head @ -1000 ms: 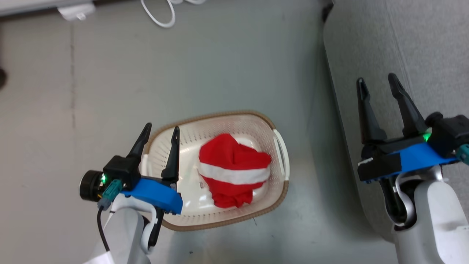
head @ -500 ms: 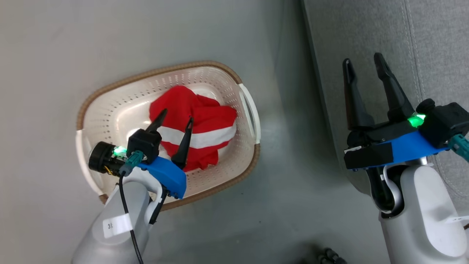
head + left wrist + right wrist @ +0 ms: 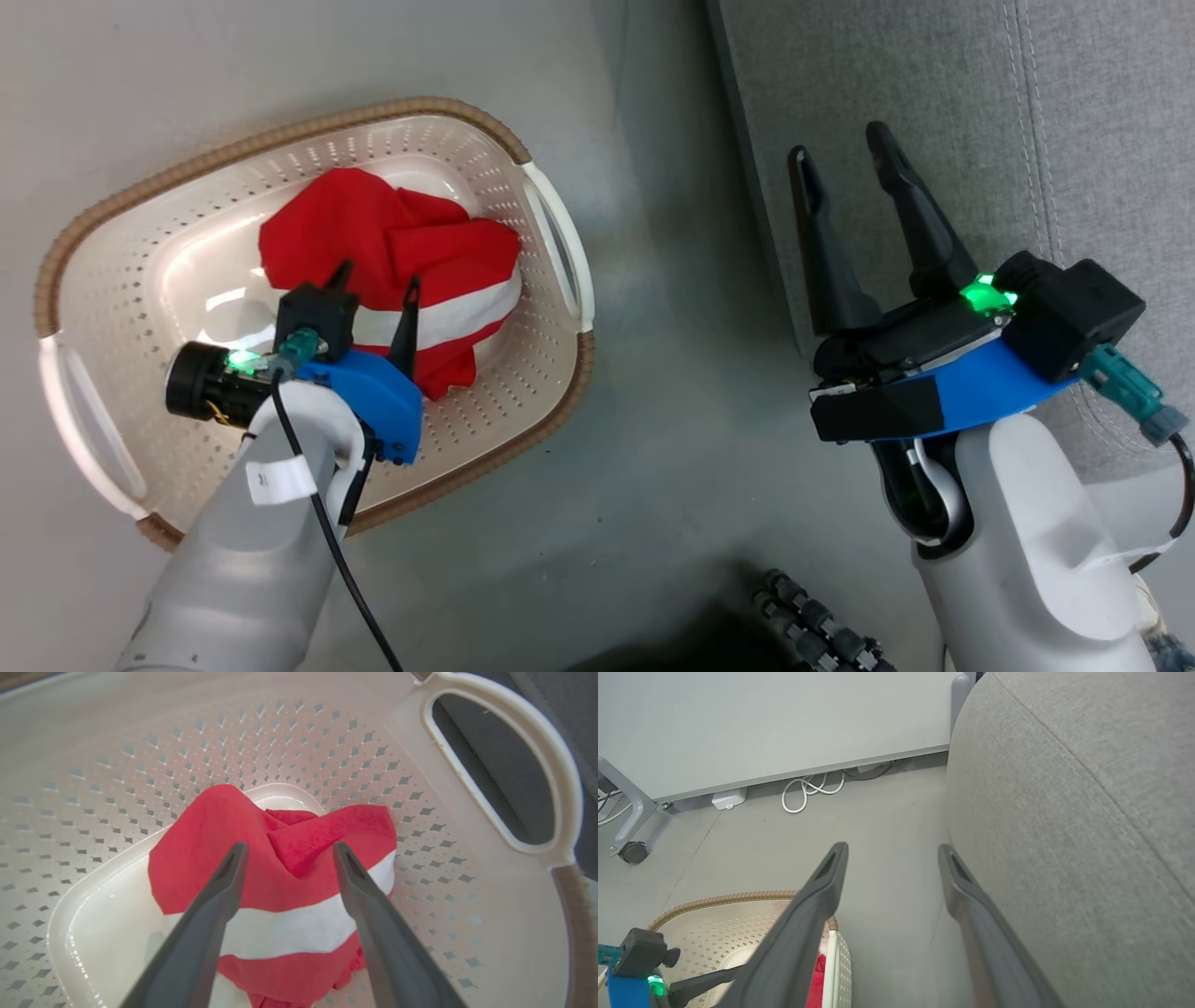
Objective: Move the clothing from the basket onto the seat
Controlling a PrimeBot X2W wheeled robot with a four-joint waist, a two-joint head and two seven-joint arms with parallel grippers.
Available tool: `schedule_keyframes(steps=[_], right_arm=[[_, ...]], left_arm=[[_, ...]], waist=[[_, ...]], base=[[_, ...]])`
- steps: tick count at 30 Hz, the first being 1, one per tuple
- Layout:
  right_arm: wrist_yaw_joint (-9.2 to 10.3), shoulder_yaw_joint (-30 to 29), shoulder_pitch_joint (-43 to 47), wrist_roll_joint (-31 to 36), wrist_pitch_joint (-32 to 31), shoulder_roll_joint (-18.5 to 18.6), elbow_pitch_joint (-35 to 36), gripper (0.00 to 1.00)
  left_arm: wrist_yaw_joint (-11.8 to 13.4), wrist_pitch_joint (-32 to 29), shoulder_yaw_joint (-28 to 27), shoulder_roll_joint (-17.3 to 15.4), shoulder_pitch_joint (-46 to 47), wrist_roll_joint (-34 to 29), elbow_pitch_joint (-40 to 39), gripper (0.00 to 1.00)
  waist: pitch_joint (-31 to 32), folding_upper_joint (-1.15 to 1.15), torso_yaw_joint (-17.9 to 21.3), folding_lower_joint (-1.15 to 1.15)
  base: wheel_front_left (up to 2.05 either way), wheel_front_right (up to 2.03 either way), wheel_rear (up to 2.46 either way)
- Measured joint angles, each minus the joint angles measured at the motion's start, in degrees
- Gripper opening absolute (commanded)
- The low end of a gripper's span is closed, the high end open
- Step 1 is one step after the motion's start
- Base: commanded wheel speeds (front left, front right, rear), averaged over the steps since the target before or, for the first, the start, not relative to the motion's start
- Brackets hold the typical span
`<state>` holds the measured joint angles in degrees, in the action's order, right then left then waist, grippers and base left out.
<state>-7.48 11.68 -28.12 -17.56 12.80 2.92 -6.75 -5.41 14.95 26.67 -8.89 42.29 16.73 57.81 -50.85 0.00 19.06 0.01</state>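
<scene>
A crumpled red garment with a broad white band point(image 3: 401, 252) point(image 3: 285, 896) lies in the cream perforated basket point(image 3: 112, 271) point(image 3: 327, 742) on the floor. My left gripper point(image 3: 375, 282) point(image 3: 287, 851) is down inside the basket, open, its two fingers still above the top folds of the garment. A jersey with number print is out of view. The grey sofa point(image 3: 980, 112) point(image 3: 1087, 812) rises at the right. My right gripper point(image 3: 840, 154) point(image 3: 892, 851) hovers open and empty over the sofa's front edge.
Bare grey floor point(image 3: 653, 392) separates basket and sofa. In the right wrist view a white wall point(image 3: 761, 718), a coiled white cable point(image 3: 808, 791), a white adapter box point(image 3: 728, 799) and a castor wheel point(image 3: 631, 851) lie beyond. A dark ribbed hose point(image 3: 812, 625) shows at the bottom.
The head camera has shifted, so basket and sofa slide left in view. My left gripper has dropped from the basket's rim into the basket, down toward the red garment. The right gripper stays open.
</scene>
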Motion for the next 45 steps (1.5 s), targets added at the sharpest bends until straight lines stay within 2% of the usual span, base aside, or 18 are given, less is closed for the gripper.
schedule_keyframes(steps=[4, 9, 13, 22, 23, 24, 45], right_arm=[[0.00, 1.38, 0.03, -0.83, 0.76, -0.01, -0.07, 1.00], [0.00, 2.11, 0.20, -1.29, 1.22, 0.00, -0.26, 1.00], [-0.01, 2.41, 0.31, -1.78, 1.49, 0.00, -0.41, 1.00], [-0.01, 2.69, 0.38, -2.29, 1.91, 0.00, -0.74, 1.00], [0.00, 2.69, 0.37, -2.29, 1.91, 0.00, -0.77, 1.00], [0.00, 2.68, 0.35, -2.29, 1.92, 0.00, -0.79, 1.00], [0.00, 1.98, 0.14, -1.19, 2.15, 0.00, -2.42, 1.00]], left_arm=[[1.88, -0.31, -0.37, 0.16, 2.49, 0.36, 3.04, 1.00], [5.60, -2.01, -0.66, 0.14, 4.99, 0.33, 7.14, 1.00], [7.35, -3.55, -0.64, 0.10, 6.29, 0.33, 9.84, 1.00], [8.40, -9.61, -1.18, 0.57, 7.10, 1.93, 13.84, 1.00], [8.38, -9.82, -1.01, 0.62, 7.12, 1.93, 13.93, 0.41], [8.13, -10.00, -0.94, 0.65, 7.17, 1.96, 14.02, 0.00], [5.77, -9.77, 0.34, 0.57, 7.44, 3.41, 15.36, 0.00]], waist=[[-1.26, 0.00, 1.34, 0.00], [-2.49, 0.00, 2.69, 0.00], [-3.23, 0.00, 3.32, 0.00], [-3.77, 0.00, 3.46, -0.01], [-3.77, 0.00, 3.42, 0.00], [-3.75, 0.00, 3.38, -0.01], [-1.63, 0.00, 2.49, 0.00]], base=[[0.00, 0.00, 0.00], [0.00, 0.00, 0.00], [0.00, 0.00, 0.00], [0.00, 0.00, 0.00], [0.00, 0.00, 0.00], [0.00, 0.00, 0.00], [0.00, 0.00, 0.00]])
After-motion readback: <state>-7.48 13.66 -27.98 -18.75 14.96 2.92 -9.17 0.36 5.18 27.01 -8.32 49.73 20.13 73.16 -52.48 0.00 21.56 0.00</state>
